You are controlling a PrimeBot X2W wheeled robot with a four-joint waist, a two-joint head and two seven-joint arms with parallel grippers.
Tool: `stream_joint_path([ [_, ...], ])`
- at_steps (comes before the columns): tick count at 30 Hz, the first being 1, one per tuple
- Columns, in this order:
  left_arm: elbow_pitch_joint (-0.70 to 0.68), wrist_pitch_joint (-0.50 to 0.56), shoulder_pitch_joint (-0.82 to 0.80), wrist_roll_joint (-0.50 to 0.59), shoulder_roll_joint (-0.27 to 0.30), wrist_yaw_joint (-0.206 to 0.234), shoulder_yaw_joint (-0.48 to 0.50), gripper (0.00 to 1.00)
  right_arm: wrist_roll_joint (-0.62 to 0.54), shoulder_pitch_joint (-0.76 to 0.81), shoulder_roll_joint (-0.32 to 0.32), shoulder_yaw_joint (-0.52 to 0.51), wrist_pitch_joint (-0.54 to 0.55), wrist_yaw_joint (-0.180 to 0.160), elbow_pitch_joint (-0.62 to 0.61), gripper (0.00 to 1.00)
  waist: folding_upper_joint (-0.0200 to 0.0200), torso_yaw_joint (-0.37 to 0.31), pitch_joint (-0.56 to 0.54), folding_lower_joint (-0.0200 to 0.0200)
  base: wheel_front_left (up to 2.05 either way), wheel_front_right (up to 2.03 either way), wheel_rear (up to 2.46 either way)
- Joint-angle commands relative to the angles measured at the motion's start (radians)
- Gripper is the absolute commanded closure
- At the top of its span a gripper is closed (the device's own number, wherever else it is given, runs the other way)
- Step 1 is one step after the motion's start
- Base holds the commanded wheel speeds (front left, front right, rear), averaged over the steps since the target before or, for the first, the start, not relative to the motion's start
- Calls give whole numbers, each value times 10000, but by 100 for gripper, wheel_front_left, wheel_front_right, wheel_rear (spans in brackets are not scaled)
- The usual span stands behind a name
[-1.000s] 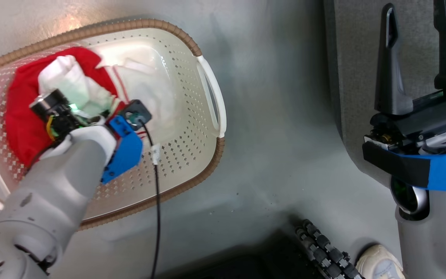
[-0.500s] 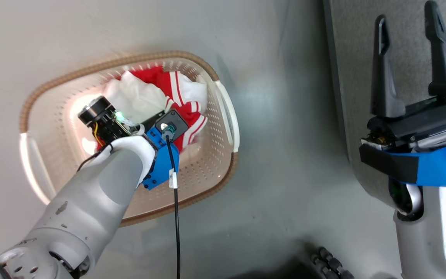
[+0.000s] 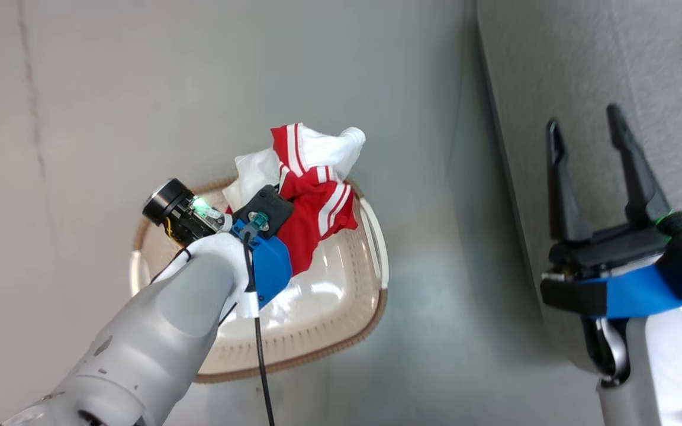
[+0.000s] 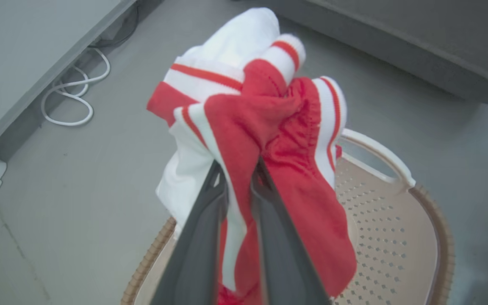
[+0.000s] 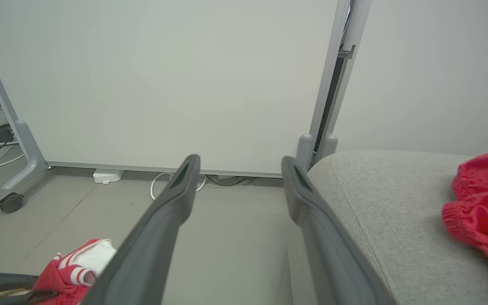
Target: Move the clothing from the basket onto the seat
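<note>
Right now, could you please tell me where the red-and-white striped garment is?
The striped garment hangs left of centre in the head view, pinched between the fingers of the left gripper above the basket.

Red-and-white striped garment (image 4: 265, 127) (cream basket (image 3: 329, 319), brown rim)

At seven o'clock in the head view, the basket (image 3: 317, 331) on the floor (image 3: 424, 177); above its twelve-o'clock rim, a garment (image 3: 317, 201) pinched in the left gripper (image 4: 237, 169). At three o'clock, with floor between, the seat (image 3: 584, 71) — right gripper (image 3: 582, 115) spread over its near edge, second garment (image 5: 485, 199) on it.
</note>
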Motion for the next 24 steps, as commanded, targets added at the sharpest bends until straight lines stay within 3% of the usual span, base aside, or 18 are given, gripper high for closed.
stream_joint_path([
  [1, -319, -58, 164, -63, 102, 91, 158, 100, -25, 245, -46, -11, -36, 1, 97, 0, -1, 267, -1041, 1, 0, 0, 0],
  [12, -2911, -60, 1442, 23, 944, 471, 1726, 100, 159, 1702, -221, 169, -34, 1, 736, 0, -1, 559, -3269, 1, 0, 0, 0],
  [24, -4397, -62, 2901, 155, 934, 561, 3015, 100, 367, 2891, -128, 466, -34, 1, 1136, 0, -1, 764, -5249, 1, 0, 0, 0],
])
